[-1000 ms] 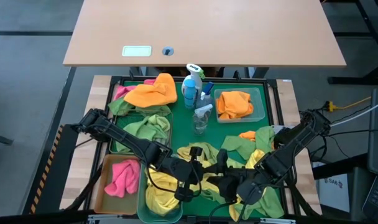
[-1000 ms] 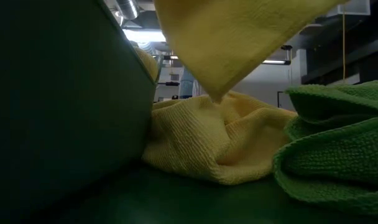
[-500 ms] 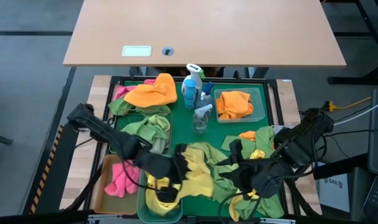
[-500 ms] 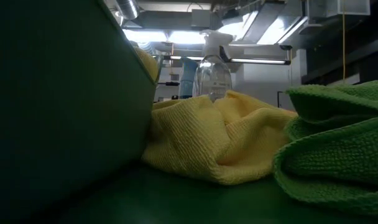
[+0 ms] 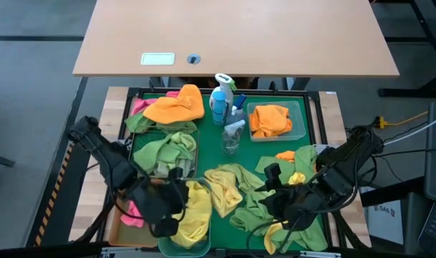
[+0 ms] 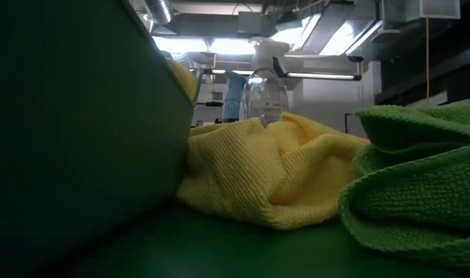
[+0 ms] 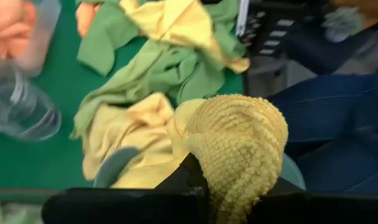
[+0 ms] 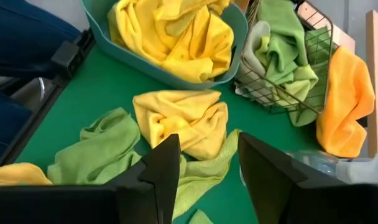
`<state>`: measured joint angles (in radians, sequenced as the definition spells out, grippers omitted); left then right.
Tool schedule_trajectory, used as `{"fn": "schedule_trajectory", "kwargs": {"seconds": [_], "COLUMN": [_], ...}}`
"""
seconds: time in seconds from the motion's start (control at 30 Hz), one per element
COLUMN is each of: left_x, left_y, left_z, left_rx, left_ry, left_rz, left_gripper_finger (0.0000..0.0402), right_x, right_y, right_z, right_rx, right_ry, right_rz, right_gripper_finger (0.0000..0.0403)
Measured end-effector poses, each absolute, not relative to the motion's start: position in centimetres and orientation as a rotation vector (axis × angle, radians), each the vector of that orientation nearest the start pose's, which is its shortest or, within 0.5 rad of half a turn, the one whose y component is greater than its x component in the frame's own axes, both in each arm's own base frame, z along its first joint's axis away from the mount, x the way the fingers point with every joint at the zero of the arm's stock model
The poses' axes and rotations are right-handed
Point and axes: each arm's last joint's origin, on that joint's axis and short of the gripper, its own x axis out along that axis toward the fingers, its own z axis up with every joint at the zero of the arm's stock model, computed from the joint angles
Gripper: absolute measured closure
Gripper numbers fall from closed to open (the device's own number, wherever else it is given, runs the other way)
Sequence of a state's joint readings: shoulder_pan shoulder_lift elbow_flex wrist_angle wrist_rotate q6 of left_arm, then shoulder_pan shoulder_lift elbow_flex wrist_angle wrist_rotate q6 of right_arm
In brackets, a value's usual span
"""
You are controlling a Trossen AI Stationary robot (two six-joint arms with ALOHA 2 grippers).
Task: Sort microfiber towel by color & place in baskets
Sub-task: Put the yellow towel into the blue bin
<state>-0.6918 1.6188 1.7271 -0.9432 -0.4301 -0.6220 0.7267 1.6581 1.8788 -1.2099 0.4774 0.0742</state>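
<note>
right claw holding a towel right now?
No: in the right wrist view the right claw stands open with nothing between its fingers, above a loose yellow towel lying on the green tray.

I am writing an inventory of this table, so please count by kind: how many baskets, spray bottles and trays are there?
Baskets: 4 (amber-tan basket, teal basket, clear basket, wire-mesh basket)
Spray bottles: 4 (white spray bottle, blue spray bottle, clear spray bottle with a blue trigger, clear spray bottle with a white trigger)
Trays: 1 (green tray)
Total: 9
</note>
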Motion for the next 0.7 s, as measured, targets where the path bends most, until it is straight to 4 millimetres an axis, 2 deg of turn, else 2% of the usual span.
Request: {"fn": "schedule_trajectory", "kwargs": {"seconds": [0.23,0.5,0.7], "left_x": [25.7,25.3,25.5], "left_y": [-21.6,-20.5,-19.1], "left_z": [32.7,25.0,21.4], "left_rx": [-0.139,-0.194,-0.224], "left_ry": [0.830,0.933,0.949], "left_rz": [0.106,0.219,0.239], "left_gripper_finger": [0.0380,0.0380,0.0380], "right_x": [25.0,25.1,25.1], "right_y": [20.4,20.5,20.5], "right_z": [39.4,39.5,39.5], "right_rx": [-0.497,-0.474,-0.474], "right_ry": [0.833,0.813,0.813], "right_rz": [0.195,0.193,0.193], "right_gripper_finger": [0.0242,0.0242,0.0242]}}
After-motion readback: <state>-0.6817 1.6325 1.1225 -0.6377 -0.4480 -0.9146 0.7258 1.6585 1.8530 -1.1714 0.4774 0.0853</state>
